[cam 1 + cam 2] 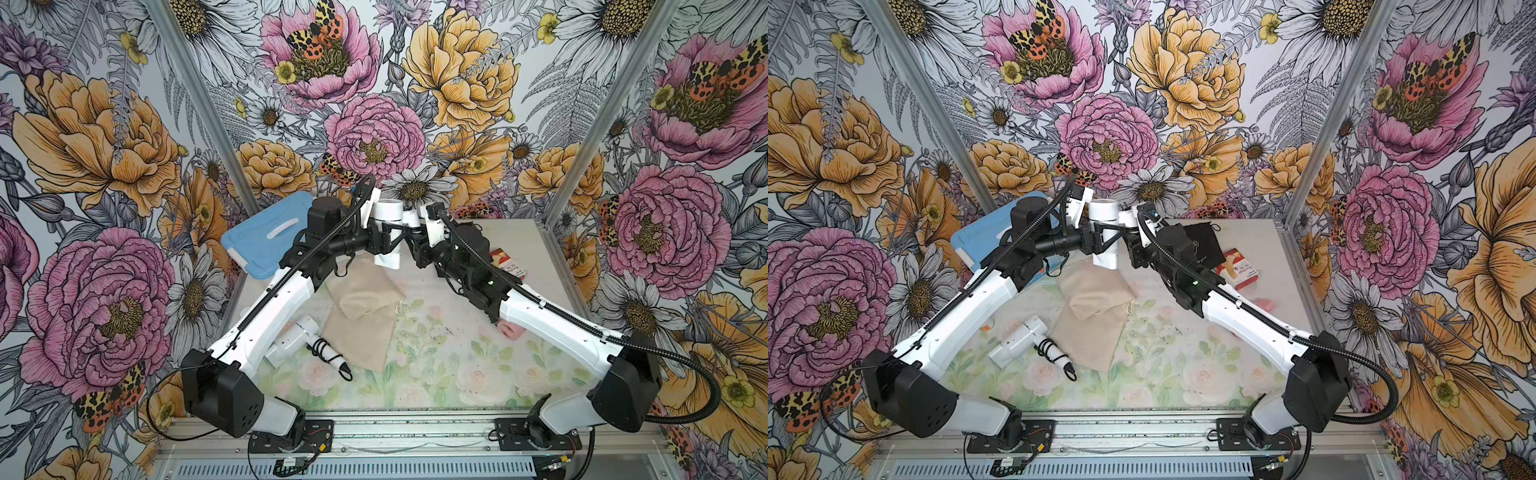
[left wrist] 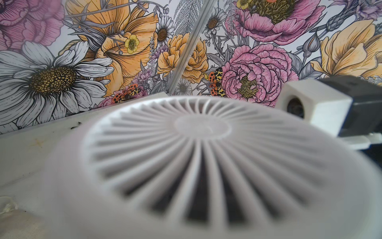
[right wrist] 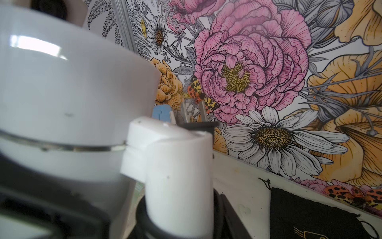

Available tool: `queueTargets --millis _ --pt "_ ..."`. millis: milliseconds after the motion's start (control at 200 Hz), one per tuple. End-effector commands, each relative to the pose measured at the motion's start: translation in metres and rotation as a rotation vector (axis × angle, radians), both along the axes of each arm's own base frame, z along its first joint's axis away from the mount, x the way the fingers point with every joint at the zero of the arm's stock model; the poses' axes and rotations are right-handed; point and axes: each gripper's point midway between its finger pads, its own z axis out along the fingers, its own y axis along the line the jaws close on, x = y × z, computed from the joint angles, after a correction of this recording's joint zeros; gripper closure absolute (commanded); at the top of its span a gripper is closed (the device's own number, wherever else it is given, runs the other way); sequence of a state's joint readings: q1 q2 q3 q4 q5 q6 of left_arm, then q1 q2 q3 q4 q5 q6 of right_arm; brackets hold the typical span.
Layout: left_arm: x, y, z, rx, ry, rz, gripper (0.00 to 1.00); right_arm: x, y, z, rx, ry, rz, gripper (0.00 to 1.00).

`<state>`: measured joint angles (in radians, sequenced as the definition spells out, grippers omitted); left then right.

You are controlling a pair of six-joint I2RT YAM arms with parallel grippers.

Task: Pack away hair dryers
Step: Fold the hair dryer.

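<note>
A white hair dryer [image 1: 387, 253] [image 1: 1105, 257] hangs above the back middle of the table, barrel upright. My left gripper [image 1: 392, 239] [image 1: 1104, 237] has a finger on each side of its barrel and is shut on it. The dryer's ribbed rear grille [image 2: 202, 144] fills the left wrist view and hides the jaws. My right gripper [image 1: 417, 232] [image 1: 1133, 236] is shut on the dryer's handle [image 3: 179, 186], with black cord round it. A second white hair dryer [image 1: 299, 332] [image 1: 1021, 338] lies at the front left. The pink hair dryer [image 1: 513, 330] peeks out under my right arm.
Two beige pouches [image 1: 361, 311] [image 1: 1096, 316] lie overlapped mid-table under the held dryer. A black pouch [image 1: 1204, 245] [image 3: 310, 213] and a red-and-white box [image 1: 509, 262] sit at the back right. A blue lidded case [image 1: 266, 237] leans at the back left. Flowered walls enclose three sides.
</note>
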<state>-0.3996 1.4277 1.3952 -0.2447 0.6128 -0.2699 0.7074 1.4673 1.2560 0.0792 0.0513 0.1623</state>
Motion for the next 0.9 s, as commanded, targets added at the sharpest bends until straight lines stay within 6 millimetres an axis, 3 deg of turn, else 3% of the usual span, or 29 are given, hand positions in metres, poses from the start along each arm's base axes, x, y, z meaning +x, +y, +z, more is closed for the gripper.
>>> queueTargets --millis 0,305,735,840,890 --pt "-0.006 0.008 0.023 -0.014 -0.065 0.004 0.22 -0.016 0.013 0.053 0.092 -0.108 0.082 0.89" --pt "-0.009 0.018 0.029 -0.005 -0.084 0.032 0.21 -0.015 0.015 0.045 0.077 -0.088 0.086 0.89" --pt "0.006 0.024 0.030 -0.010 -0.074 0.065 0.21 -0.018 0.020 0.037 0.045 -0.079 0.104 0.89" --pt "0.008 0.023 0.030 -0.012 -0.071 0.067 0.28 -0.017 0.021 0.034 0.037 -0.075 0.100 0.89" --pt "0.009 0.023 0.028 -0.014 -0.066 0.068 0.38 -0.016 0.022 0.033 0.034 -0.072 0.100 0.89"
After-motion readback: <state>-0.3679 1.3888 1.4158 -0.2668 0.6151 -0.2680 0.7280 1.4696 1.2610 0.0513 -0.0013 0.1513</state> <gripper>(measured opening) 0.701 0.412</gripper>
